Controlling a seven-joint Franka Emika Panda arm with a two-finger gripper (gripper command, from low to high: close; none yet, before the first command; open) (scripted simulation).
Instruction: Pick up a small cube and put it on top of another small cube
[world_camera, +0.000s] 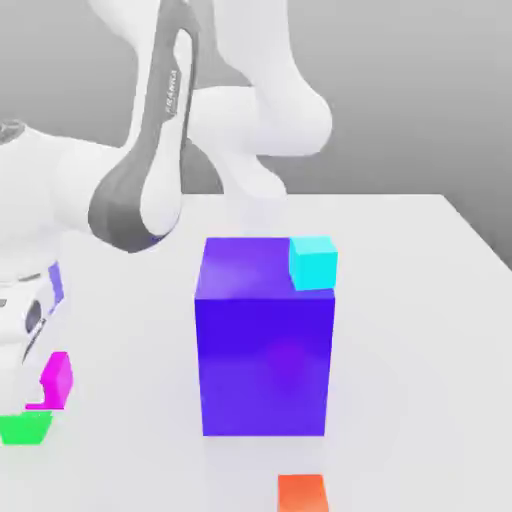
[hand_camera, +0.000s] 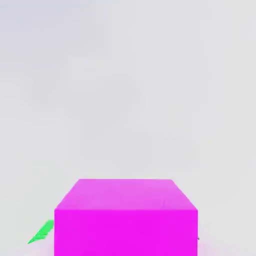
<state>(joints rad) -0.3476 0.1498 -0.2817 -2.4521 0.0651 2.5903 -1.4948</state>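
White surface (world_camera: 420, 330), pale and bare at the exterior view's right. The white robot arm (world_camera: 150, 190) bends down toward the exterior view's lower left. A big blue-purple block (world_camera: 265, 350) stands upright mid-surface, with a cyan cube (world_camera: 313, 262) at its upper right corner; whether on it or behind it, cannot tell. An orange cube (world_camera: 302, 494) sits near the lower edge, in front of the block. The gripper (world_camera: 42, 385) is clamped on the magenta cube (world_camera: 57, 380), held slightly above the green cube (world_camera: 25, 428), offset to one side, at far lower left. In the hand view the magenta cube (hand_camera: 125, 220) sits close, with a green sliver (hand_camera: 42, 232) beside it.
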